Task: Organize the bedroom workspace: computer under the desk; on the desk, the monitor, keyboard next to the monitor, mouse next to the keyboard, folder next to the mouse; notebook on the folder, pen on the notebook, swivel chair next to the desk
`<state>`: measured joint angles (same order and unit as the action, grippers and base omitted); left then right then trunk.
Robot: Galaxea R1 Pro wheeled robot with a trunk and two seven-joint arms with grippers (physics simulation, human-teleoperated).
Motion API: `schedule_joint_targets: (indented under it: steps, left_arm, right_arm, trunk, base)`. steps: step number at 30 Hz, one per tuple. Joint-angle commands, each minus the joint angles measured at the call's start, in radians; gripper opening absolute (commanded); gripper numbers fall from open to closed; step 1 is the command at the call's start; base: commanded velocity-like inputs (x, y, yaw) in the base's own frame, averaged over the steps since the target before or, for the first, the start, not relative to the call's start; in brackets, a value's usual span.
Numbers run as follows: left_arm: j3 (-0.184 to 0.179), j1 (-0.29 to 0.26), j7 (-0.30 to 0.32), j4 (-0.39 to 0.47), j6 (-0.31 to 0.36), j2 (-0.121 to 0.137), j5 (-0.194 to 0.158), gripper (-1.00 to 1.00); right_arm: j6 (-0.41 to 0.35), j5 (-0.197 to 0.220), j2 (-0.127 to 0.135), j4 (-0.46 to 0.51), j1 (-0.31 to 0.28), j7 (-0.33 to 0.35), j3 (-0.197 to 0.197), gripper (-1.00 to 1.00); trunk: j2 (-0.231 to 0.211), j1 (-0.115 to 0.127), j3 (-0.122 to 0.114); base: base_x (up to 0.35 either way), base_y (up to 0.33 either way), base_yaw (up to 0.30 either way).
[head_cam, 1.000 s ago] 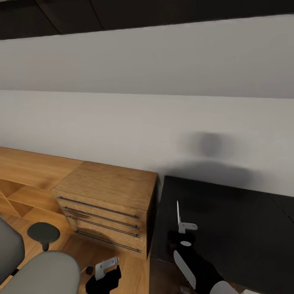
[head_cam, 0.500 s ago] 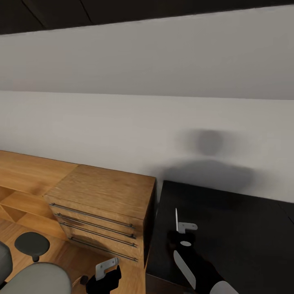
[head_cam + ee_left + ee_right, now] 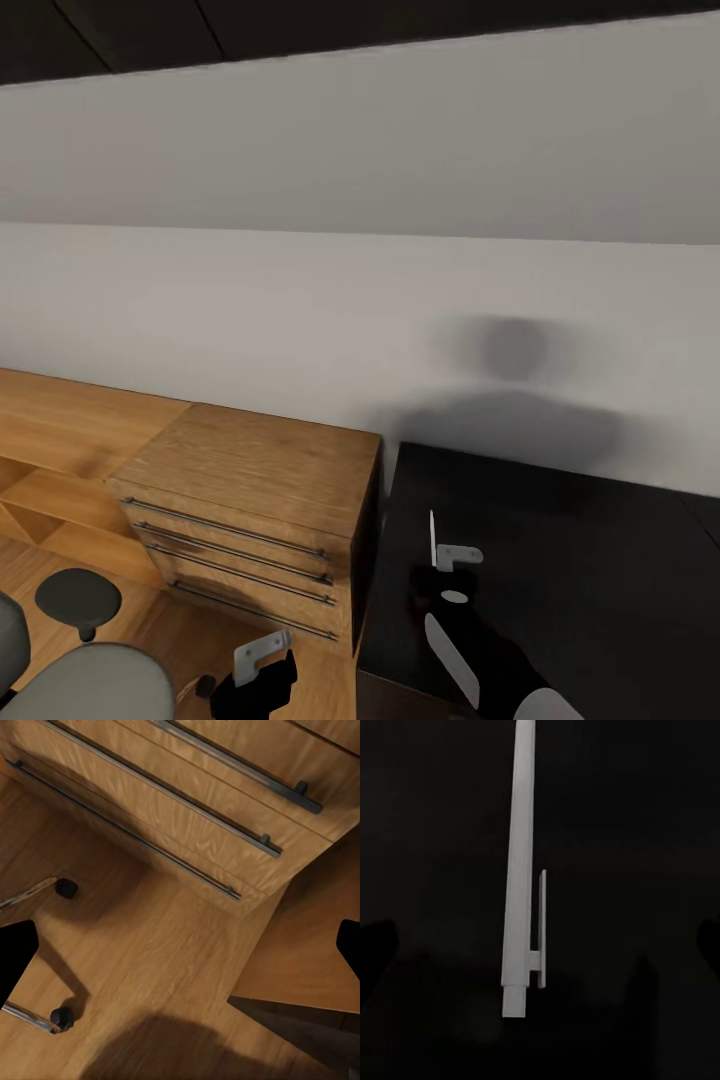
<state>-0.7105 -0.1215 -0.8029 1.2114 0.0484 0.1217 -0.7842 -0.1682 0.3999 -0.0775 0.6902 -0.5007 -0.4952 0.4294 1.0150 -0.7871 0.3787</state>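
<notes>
Wooden drawer unit [image 3: 245,510] beside black desk [image 3: 560,560]; right gripper [image 3: 540,945] open over white pen [image 3: 519,870], left gripper [image 3: 180,945] released over floor [image 3: 150,967].

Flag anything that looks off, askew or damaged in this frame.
Nothing stands out. The wooden drawer unit stands square against the wall with its drawers shut, the black desk sits beside it, and the chair is upright on the floor.

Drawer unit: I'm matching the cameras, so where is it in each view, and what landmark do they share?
Head view: the wooden drawer unit stands lower left, beside a black surface.
Left wrist view: its barred drawer fronts lie ahead of the left gripper.
Shared landmark: the wooden floor at its foot.
</notes>
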Motion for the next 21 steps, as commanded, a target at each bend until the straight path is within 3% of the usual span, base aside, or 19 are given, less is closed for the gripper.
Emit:
schedule_joint_targets:
  steps: [1, 10, 21]
  left_arm:
    - [-0.003, -0.001, -0.007, 0.002, 0.005, 0.001, -0.001, 1.0]
    - [-0.003, -0.001, -0.007, 0.001, 0.005, 0.001, -0.002, 1.0]
    - [-0.003, -0.001, -0.007, 0.001, 0.005, 0.001, -0.001, 1.0]
  right_arm:
    - [-0.005, 0.005, 0.001, 0.002, -0.001, -0.008, 0.005, 1.0]
    - [-0.005, 0.005, 0.001, 0.002, -0.001, -0.008, 0.005, 1.0]
    - [-0.005, 0.005, 0.001, 0.002, -0.001, -0.008, 0.005, 1.0]
  trunk:
    - [0.001, 0.0, 0.001]
    - [0.001, 0.0, 0.001]
    - [0.001, 0.0, 0.001]
  base:
    - [0.037, 0.0, 0.0]
    - [0.152, 0.0, 0.0]
    - [0.058, 0.0, 0.0]
